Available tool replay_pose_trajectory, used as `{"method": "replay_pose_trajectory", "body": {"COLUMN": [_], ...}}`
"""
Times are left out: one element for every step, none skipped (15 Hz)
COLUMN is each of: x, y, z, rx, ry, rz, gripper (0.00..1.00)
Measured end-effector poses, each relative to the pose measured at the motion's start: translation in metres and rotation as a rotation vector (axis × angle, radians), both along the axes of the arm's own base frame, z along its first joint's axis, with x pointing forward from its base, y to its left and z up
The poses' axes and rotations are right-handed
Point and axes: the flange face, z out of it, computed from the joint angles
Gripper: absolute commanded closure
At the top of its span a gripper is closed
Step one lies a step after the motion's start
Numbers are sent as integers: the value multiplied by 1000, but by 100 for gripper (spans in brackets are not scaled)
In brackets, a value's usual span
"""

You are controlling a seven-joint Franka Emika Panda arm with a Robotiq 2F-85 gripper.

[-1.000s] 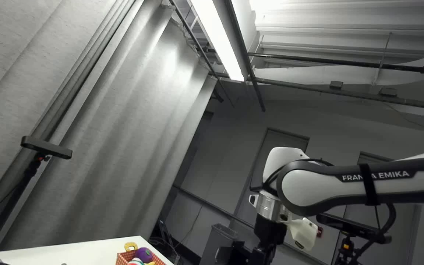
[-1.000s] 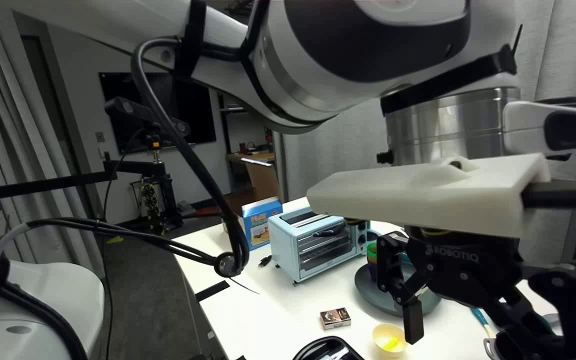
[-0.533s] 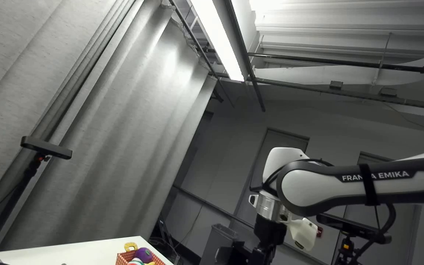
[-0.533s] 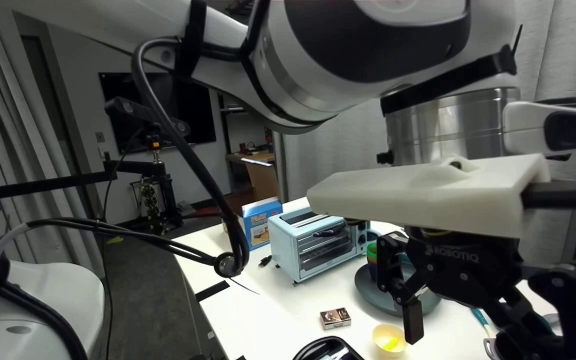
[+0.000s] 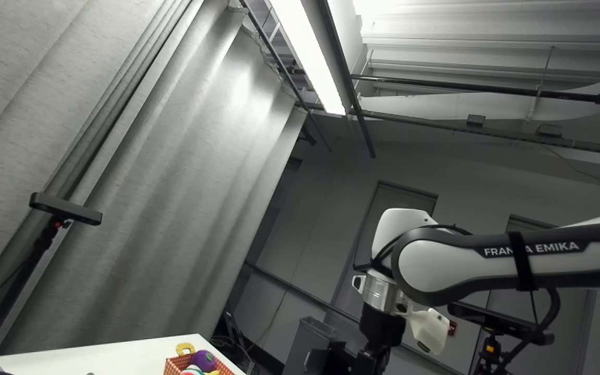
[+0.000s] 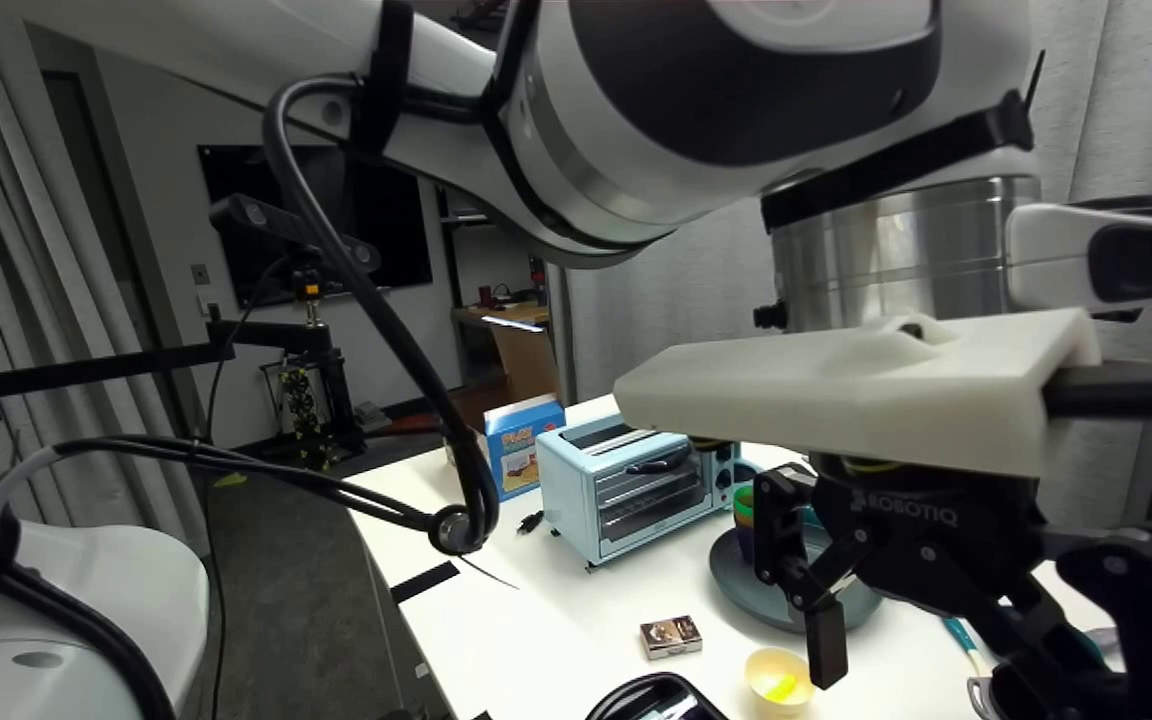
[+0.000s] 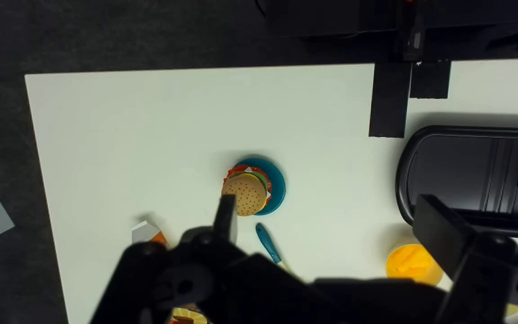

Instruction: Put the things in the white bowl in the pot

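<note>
A pale bowl (image 7: 427, 274) holding orange-yellow pieces stands in the wrist view at lower right, partly behind one finger. In an exterior view a pale bowl (image 6: 764, 664) with bright yellow pieces sits beside a black tray; whether it is the same bowl I cannot tell. Either may be the white bowl. The pot is hidden or out of view. My gripper (image 7: 331, 213) hangs high over the table, its fingers (image 7: 228, 213) wide apart with nothing between them.
A toy burger (image 7: 244, 193) on a teal plate and a teal-handled utensil (image 7: 268, 243) lie below. The black tray (image 7: 405, 175) is at right. A dark grey dish (image 6: 751, 595) with cups, a toaster oven (image 6: 571, 500) and a small box (image 6: 671, 636) stand farther along. A red basket (image 5: 177, 364) holds toys.
</note>
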Motion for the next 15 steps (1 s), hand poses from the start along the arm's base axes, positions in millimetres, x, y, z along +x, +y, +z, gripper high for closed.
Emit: {"method": "replay_pose_trajectory", "body": {"x": [0, 0, 0, 0, 0, 0, 1, 3, 7, 12, 17, 22, 28, 33, 38], "y": [0, 0, 0, 0, 0, 0, 0, 1, 2, 4, 5, 8, 11, 14, 17], "z": [0, 0, 0, 0, 0, 0, -1, -2, -4, -7, -11, -16, -23, -29, -35], "rx": [0, 0, 0, 0, 0, 0, -2, -5, -8, -12, -15, -18, -17, -13, -4], "ry": [0, 0, 0, 0, 0, 0, -1, -6, -14, -23, -34, -46, -58, -70, -81], "rz": [0, 0, 0, 0, 0, 0, 0, 2, 7, 12, 18, 24, 29, 32, 32], "gripper": [0, 0, 0, 0, 0, 0, 0, 0, 0, 0, 0, 0, 0, 0, 0]}}
